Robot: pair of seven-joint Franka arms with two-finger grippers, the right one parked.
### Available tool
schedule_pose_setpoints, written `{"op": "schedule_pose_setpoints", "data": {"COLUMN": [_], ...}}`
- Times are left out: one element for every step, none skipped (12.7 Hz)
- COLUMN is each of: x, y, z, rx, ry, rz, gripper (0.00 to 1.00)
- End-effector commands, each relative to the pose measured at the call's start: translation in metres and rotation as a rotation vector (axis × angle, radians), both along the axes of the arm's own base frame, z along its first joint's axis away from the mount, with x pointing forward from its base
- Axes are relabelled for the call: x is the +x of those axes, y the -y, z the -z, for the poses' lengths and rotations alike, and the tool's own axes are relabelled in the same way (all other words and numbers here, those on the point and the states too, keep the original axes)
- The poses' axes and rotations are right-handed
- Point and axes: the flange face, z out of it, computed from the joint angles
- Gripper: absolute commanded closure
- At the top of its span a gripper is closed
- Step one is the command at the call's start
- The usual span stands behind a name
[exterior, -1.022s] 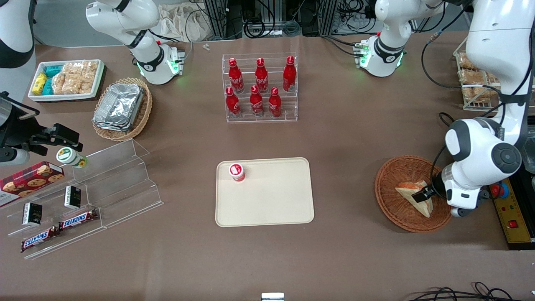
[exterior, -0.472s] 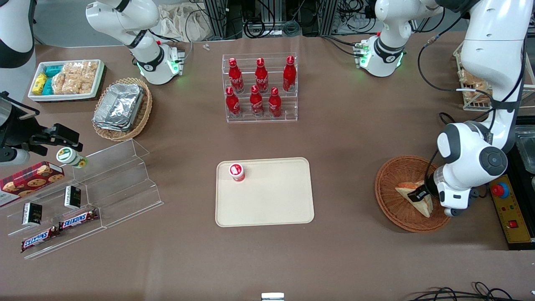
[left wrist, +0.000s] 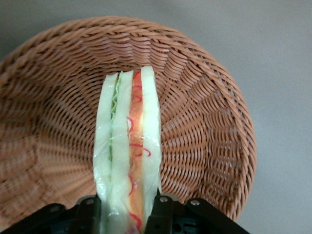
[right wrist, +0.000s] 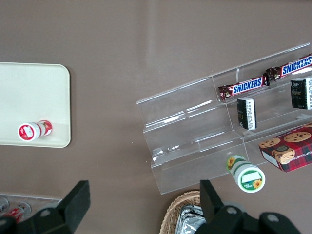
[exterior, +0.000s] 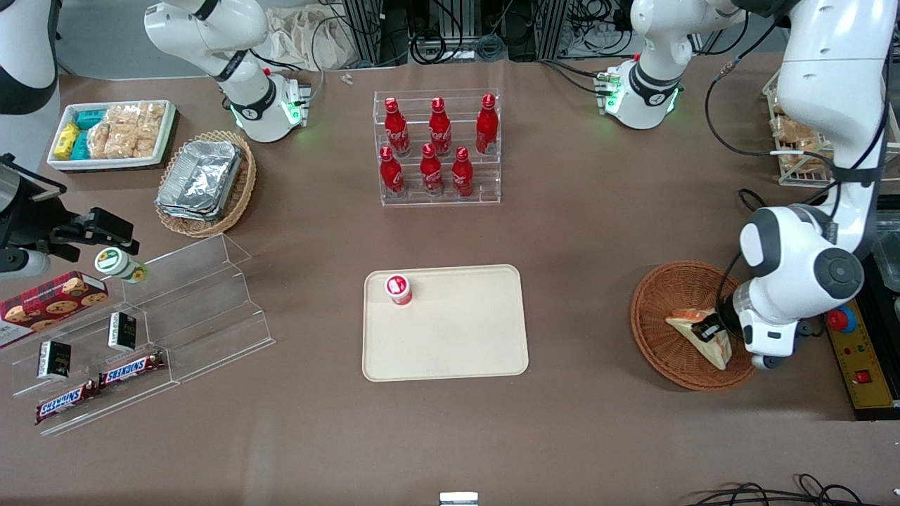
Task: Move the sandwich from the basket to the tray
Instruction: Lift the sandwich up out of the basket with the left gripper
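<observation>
Since a second ago the gripper (exterior: 709, 329) has settled lower onto the sandwich (exterior: 697, 334), which lies in the basket (exterior: 657, 295) at the working arm's end of the table; the tray (exterior: 457, 337) is well apart. Both fingers (left wrist: 163, 210) press the wedge's outer bread faces, jaws clenched on it. Judged light, soft and film-wrapped, hence slippery and crushable; a gentle grip across the bread faces suits it. Legible writing: "SNICKERS" on bars (exterior: 130, 367).
</observation>
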Motion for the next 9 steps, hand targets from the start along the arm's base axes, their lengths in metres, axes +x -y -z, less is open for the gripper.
{"op": "schedule_pose_setpoints", "data": {"x": [0.001, 0.000, -0.002, -0.004, -0.006, -0.008, -0.014, -0.021, -0.028], "y": [0.000, 0.000, 0.006, 0.019, 0.032, 0.049, 0.074, 0.111, 0.150], "z": [-0.083, -0.115, -0.142, -0.170, -0.195, -0.223, -0.248, -0.261, -0.263], "rx": [0.030, 0.036, 0.065, 0.100, 0.114, 0.111, 0.097, 0.086, 0.073], "ry": [-0.063, -0.084, -0.105, -0.118, -0.137, -0.145, -0.150, -0.146, -0.140], "rz": [-0.002, 0.001, 0.022, 0.051, 0.070, 0.112, 0.192, 0.311, 0.391], "gripper": [1.00, 1.00, 1.00, 1.00, 1.00, 1.00, 1.00, 1.00, 1.00]}}
